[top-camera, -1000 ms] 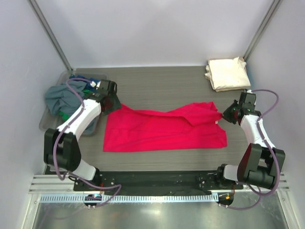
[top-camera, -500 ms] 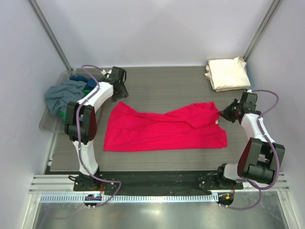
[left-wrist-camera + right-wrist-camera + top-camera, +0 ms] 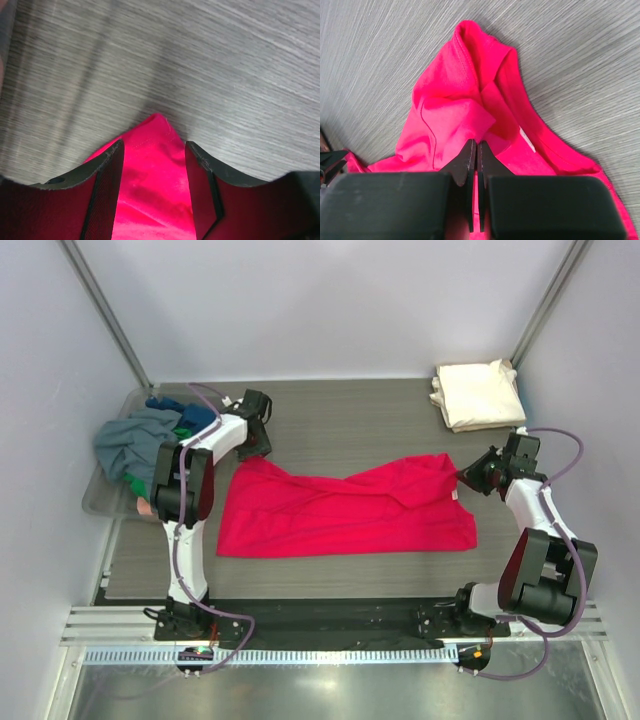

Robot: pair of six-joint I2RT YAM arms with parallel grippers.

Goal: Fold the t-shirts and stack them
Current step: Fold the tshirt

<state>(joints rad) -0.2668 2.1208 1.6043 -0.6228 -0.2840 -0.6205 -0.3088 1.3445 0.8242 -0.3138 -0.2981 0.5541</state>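
Seen from above: red t-shirt spread wide and mostly flat across a grey wood-grain table, rumpled into a loose fold along its far edge.

At the far left corner of the red t-shirt: left gripper, pointed down at the cloth, jaws parted. Through the left wrist camera, two dark fingers standing apart on either side of the pointed tip of that corner, red cloth running between them, neither pad visibly pressing on it. Bare table just past the tip.

At the far right corner of the red t-shirt: right gripper, clamped closed on the fabric. Through the right wrist camera, fingertips pressed together with a small fold of red cloth pinched at their ends. A stitched hem and a small white label just beyond the pinch, more red cloth bunched around it.

Beyond and to the right of the red t-shirt, well apart from it: cream t-shirt, folded into a tidy square.

To the left of the red t-shirt, near it: clear bin holding a loose heap of clothes. Grey t-shirt draped on top, blue t-shirt at the far side, a scrap of green between the two.
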